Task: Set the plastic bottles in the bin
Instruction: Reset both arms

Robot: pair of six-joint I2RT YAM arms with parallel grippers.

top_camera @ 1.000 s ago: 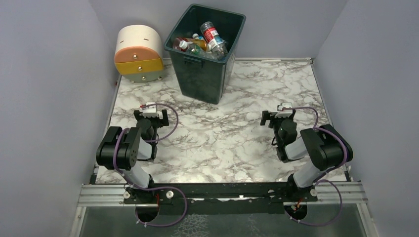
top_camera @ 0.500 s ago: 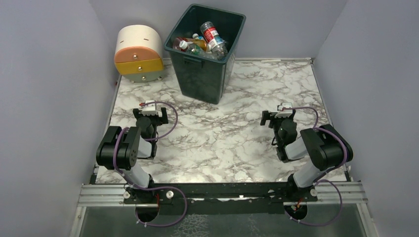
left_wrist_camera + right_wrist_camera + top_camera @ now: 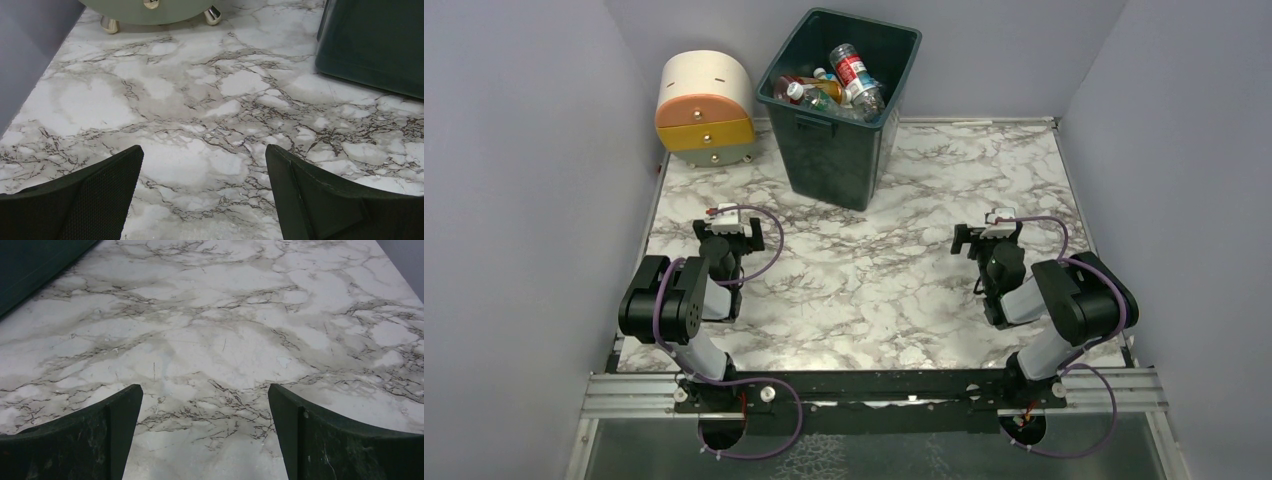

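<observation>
That tabletop (image 3: 874, 290) is a smooth marble-look sheet, kinda glossy toward the bottom. The bin (image 3: 829, 150) up top is dark green plastic with a dull sheen, and the bottles (image 3: 854, 72) are shiny clear plastic. The left gripper (image 3: 204, 195) has matt black, finely dimpled fingers (image 3: 90, 205).

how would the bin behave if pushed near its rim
It would probably tip rather than slide: the bin is tall and narrows toward its base. The bottles piled near its rim likely add little weight, so it may shift easily on the smooth table.
</observation>
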